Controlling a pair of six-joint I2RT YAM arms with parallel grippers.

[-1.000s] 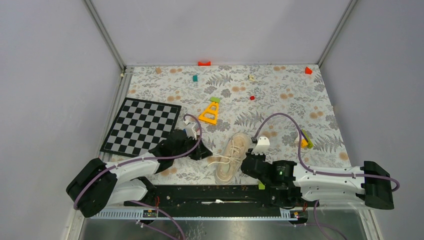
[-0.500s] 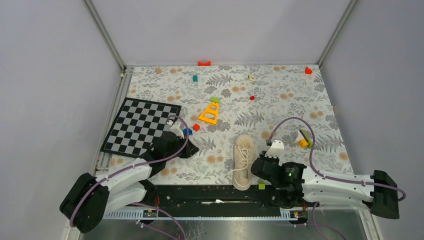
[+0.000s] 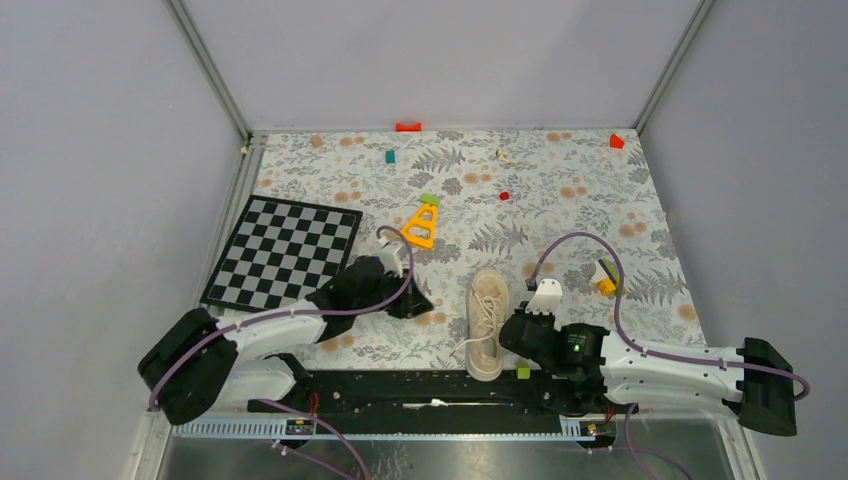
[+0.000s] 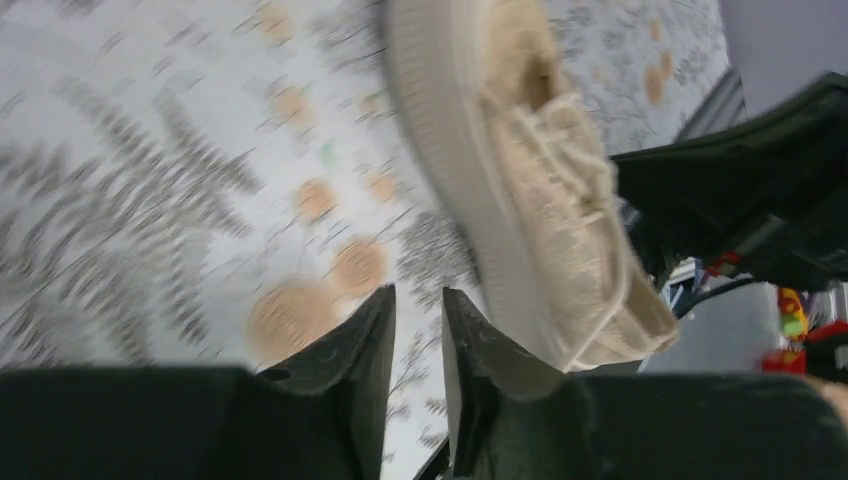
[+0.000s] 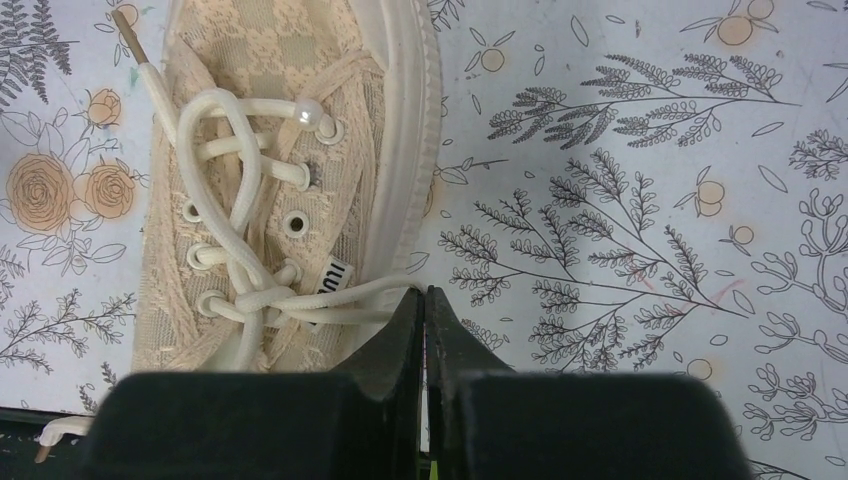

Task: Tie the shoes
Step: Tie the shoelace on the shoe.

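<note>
Shoe at the 6 o'clock edge of the table, lying along the 12–6 line between both arms. Right gripper, at the shoe's 3 o'clock, is pressed together on a loop of the laces, seemingly to draw it taut sideways. Left gripper, at 9 o'clock and apart from the shoe, is slightly parted and holds nothing, probably ready to take a strand
</note>
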